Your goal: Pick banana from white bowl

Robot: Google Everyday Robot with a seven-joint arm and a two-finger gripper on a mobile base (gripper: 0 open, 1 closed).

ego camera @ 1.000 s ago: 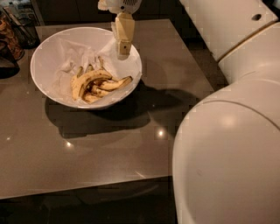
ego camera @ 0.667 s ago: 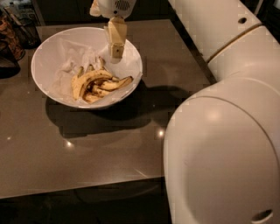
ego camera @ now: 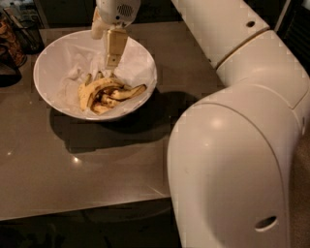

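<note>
At the far left edge, a dark wire basket (ego camera: 22, 34) is seen at the back of the grey, glossy surface (ego camera: 97, 169), on which small points of light are reflected. Just to its right, the white bowl (ego camera: 141, 60) is set on the surface: it is wide, round and smooth-walled, and it is lined with crumpled white paper (ego camera: 71, 80). The banana (ego camera: 91, 90) is found inside the bowl, low and towards the near wall, lying on the paper; it is thick, curved and yellow with brown speckling. Shorter, brown-patched yellow bananas (ego camera: 123, 93) are pressed against its right side. The gripper (ego camera: 113, 60) is held above the back of the fruit, pointed steeply downward into the bowl, with its cream tip just over the bananas; contact cannot be made out. The jaws are partly open. A rounded pale wrist housing with a small grille (ego camera: 125, 8) is seen directly above it. A dark shadow (ego camera: 145, 121) is cast beneath and to the right of the bowl. The right half of the view is filled by the arm (ego camera: 232, 160), whose smooth, bulbous off-white shells are bent at a large joint and reach back over the surface to the bowl.
</note>
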